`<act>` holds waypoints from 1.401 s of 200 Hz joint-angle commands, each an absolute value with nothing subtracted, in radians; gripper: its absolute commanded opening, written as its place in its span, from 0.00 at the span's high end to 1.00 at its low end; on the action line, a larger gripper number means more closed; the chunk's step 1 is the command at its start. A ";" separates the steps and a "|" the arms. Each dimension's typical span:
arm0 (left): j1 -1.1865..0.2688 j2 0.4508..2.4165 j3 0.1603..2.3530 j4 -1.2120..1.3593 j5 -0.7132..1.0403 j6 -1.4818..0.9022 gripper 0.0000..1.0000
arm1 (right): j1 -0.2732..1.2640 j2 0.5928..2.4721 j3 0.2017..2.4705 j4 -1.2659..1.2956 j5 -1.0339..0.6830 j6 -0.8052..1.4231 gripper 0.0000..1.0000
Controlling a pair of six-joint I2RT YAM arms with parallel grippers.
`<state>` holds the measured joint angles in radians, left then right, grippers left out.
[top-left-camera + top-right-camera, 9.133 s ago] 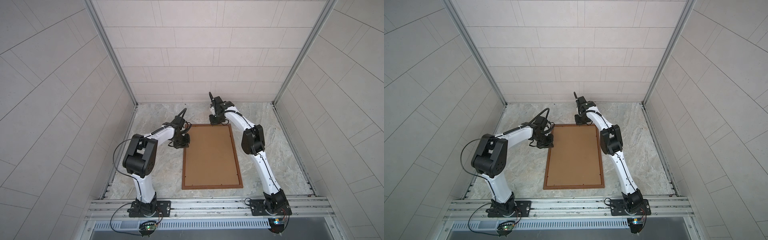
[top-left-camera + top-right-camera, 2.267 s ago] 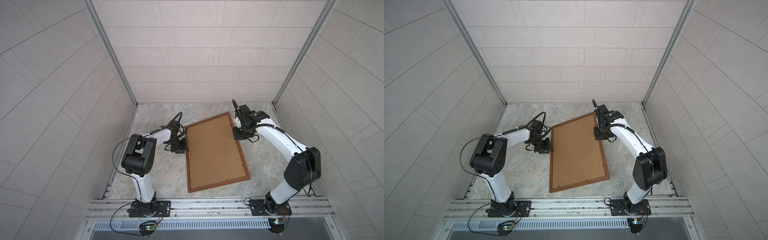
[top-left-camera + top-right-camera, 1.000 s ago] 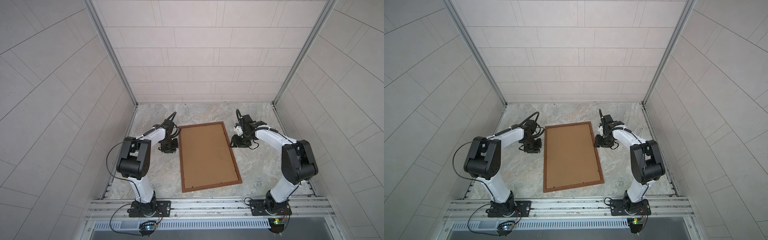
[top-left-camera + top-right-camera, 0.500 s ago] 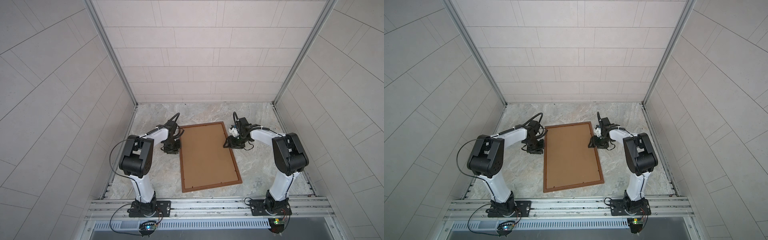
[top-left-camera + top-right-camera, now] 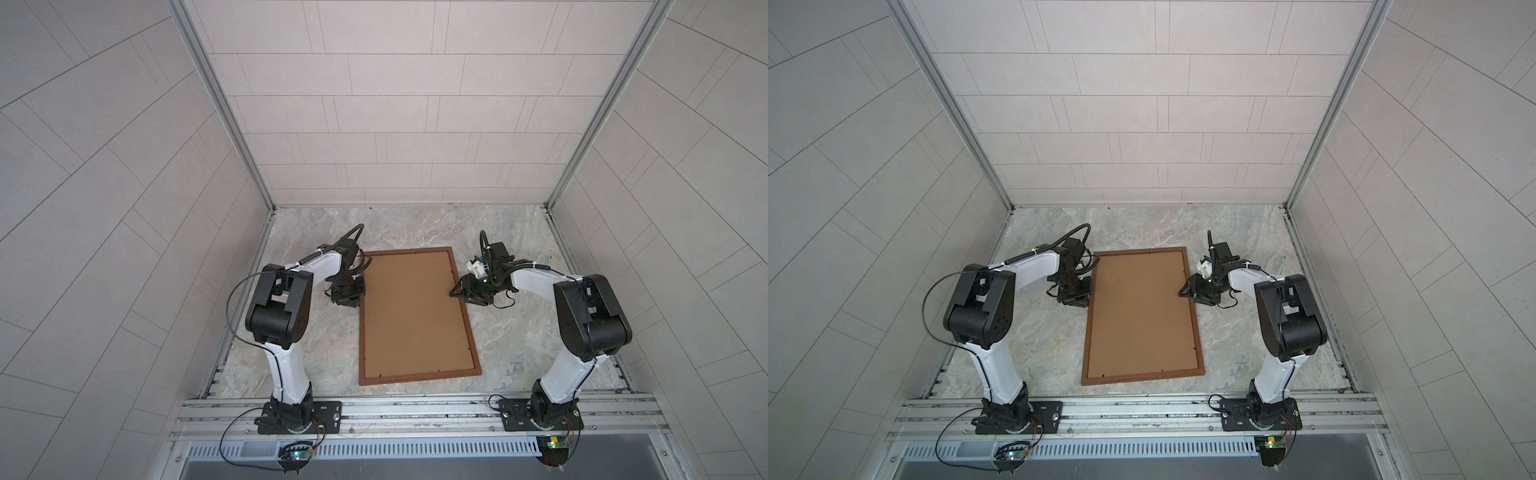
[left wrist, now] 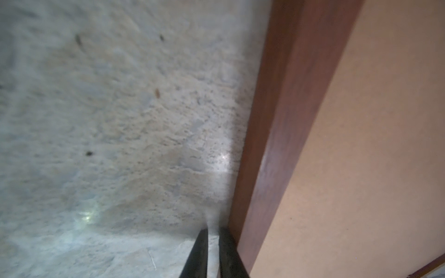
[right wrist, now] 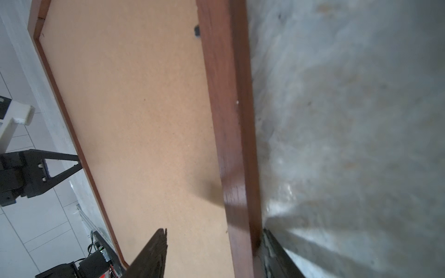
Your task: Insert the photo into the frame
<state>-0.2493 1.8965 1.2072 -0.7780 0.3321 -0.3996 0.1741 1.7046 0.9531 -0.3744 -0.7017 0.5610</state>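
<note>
The frame (image 5: 419, 376) (image 5: 1142, 377) lies flat in the middle of the table, its back up, filled by a plain brown backing board (image 5: 415, 316). The photo is hidden. My left gripper (image 5: 353, 301) (image 6: 213, 233) is shut and empty, low on the table. One of its fingers rests against the outside of the frame's left rail (image 6: 289, 120). My right gripper (image 5: 455, 291) (image 7: 214, 232) is open and straddles the right rail (image 7: 228, 96). One finger is over the board and the other is outside the rail on the table.
Tiled walls close in the marble table (image 5: 519, 332) on three sides. A metal rail (image 5: 415, 409) with both arm bases runs along the front. Across the frame, the left gripper's fingers (image 7: 72, 157) show in the right wrist view.
The frame, skewed about two seconds ago, now lies nearly square and has turned a little over the last second. Both grippers have closed in on its long rails, the right one reaching over the right rail.
</note>
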 commanded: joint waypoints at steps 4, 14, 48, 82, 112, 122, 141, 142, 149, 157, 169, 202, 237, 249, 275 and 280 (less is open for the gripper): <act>-0.315 1.974 1.203 -0.623 0.548 -0.414 0.82 | 0.242 1.574 0.954 -0.274 -1.044 0.690 0.44; -0.315 1.972 1.203 -0.621 0.548 -0.416 0.82 | 0.243 1.542 0.944 -0.251 -1.050 0.723 0.44; -0.316 1.973 1.198 -0.618 0.541 -0.413 0.82 | 0.260 1.450 0.900 -0.120 -1.077 0.873 0.44; -0.315 1.980 1.226 -0.629 0.532 -0.407 0.82 | 0.332 1.401 0.879 -0.045 -1.103 0.970 0.44; -0.312 2.007 1.268 -0.633 0.525 -0.405 0.82 | 0.385 1.407 0.788 0.248 -1.146 1.191 0.48; -0.312 2.015 1.276 -0.630 0.529 -0.410 0.82 | 0.395 1.407 0.760 0.399 -1.150 1.290 0.50; -0.311 2.017 1.278 -0.622 0.529 -0.417 0.82 | 0.409 1.400 0.728 0.561 -1.145 1.430 0.50; -0.311 2.017 1.279 -0.623 0.529 -0.417 0.82 | 0.410 1.400 0.727 0.567 -1.145 1.434 0.50; -0.311 2.018 1.282 -0.623 0.526 -0.416 0.82 | 0.416 1.395 0.725 0.578 -1.142 1.446 0.50; -0.310 2.019 1.285 -0.623 0.529 -0.415 0.82 | 0.424 1.391 0.726 0.575 -1.138 1.448 0.50; -0.309 2.024 1.290 -0.624 0.530 -0.416 0.82 | 0.439 1.384 0.727 0.572 -1.134 1.449 0.51; -0.306 2.028 1.304 -0.622 0.531 -0.421 0.82 | 0.468 1.385 0.735 0.587 -1.124 1.466 0.52; -0.307 2.003 1.290 -0.621 0.543 -0.438 0.82 | 0.480 1.445 0.820 0.613 -1.114 1.455 0.52; -0.307 1.992 1.280 -0.613 0.561 -0.447 0.82 | 0.480 1.489 0.878 0.627 -1.113 1.456 0.52; -0.307 1.972 1.261 -0.601 0.612 -0.454 0.82 | 0.487 1.601 1.008 0.725 -1.096 1.515 0.53; -0.307 1.969 1.260 -0.600 0.623 -0.454 0.82 | 0.492 1.624 1.030 0.755 -1.095 1.535 0.54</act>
